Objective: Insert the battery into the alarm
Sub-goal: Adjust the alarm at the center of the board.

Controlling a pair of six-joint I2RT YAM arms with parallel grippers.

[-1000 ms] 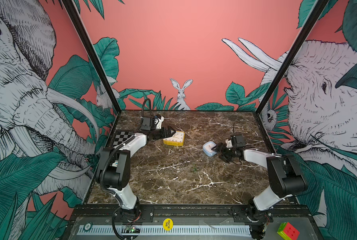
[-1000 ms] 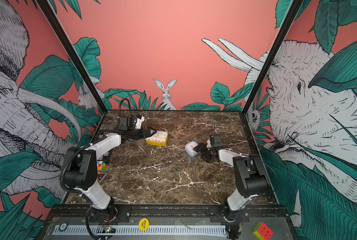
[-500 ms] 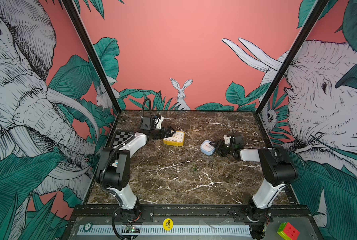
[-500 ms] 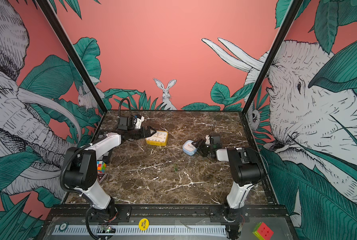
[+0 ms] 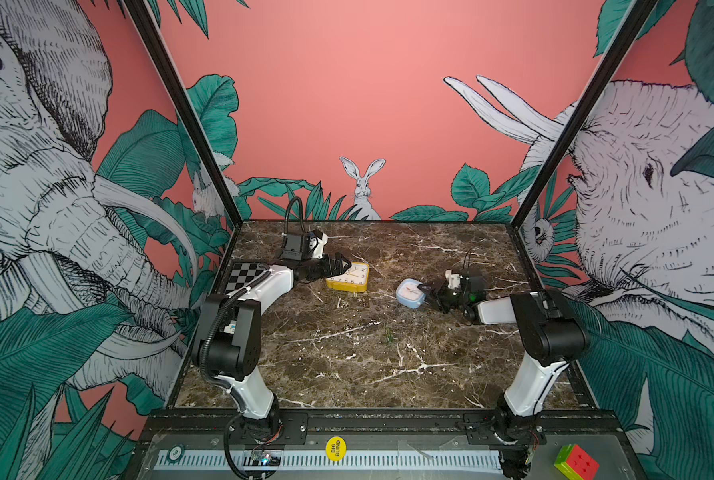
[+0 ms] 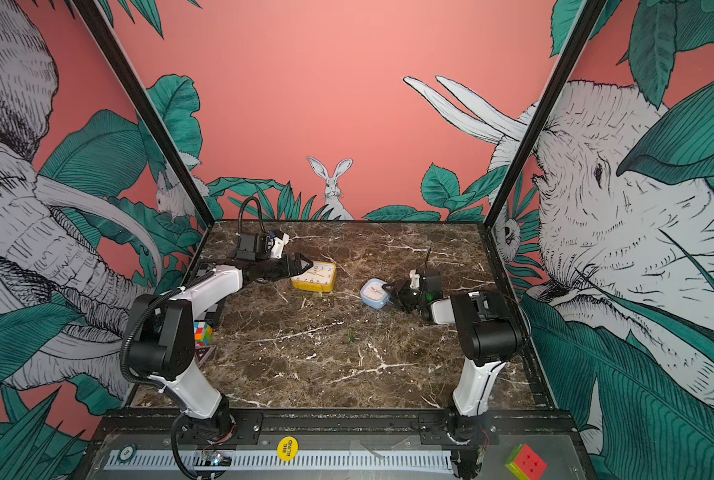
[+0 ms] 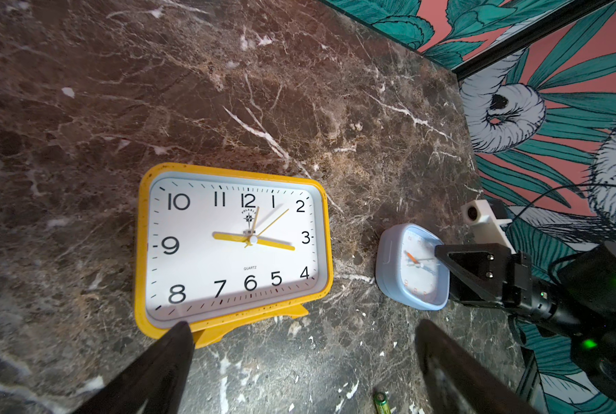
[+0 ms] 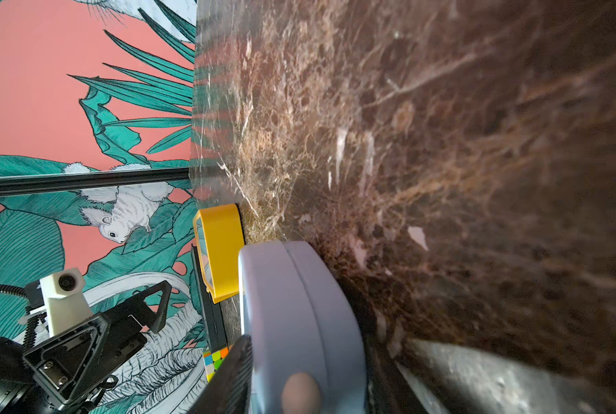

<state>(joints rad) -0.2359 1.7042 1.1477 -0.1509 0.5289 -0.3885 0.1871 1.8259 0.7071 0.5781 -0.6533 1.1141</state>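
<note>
Right hand (image 5: 426, 293) straddling the blue alarm clock (image 5: 409, 293); battery (image 5: 388, 334) lying loose on the surface (image 5: 347, 374).

In both top views the left hand (image 5: 335, 266) is hovering wide open at the edge of the yellow alarm clock (image 5: 349, 277), holding nothing. The green battery is lying alone nearer the front, apart from both clocks. In the left wrist view the yellow alarm clock (image 7: 233, 247) is showing its dial. The blue alarm clock (image 7: 410, 267) is sitting just beside it, with a right finger (image 7: 471, 265) lying over its face. In the right wrist view one finger (image 8: 227, 376) is pressing the blue clock's front. Whether the other finger is touching its back, I cannot tell.
</note>
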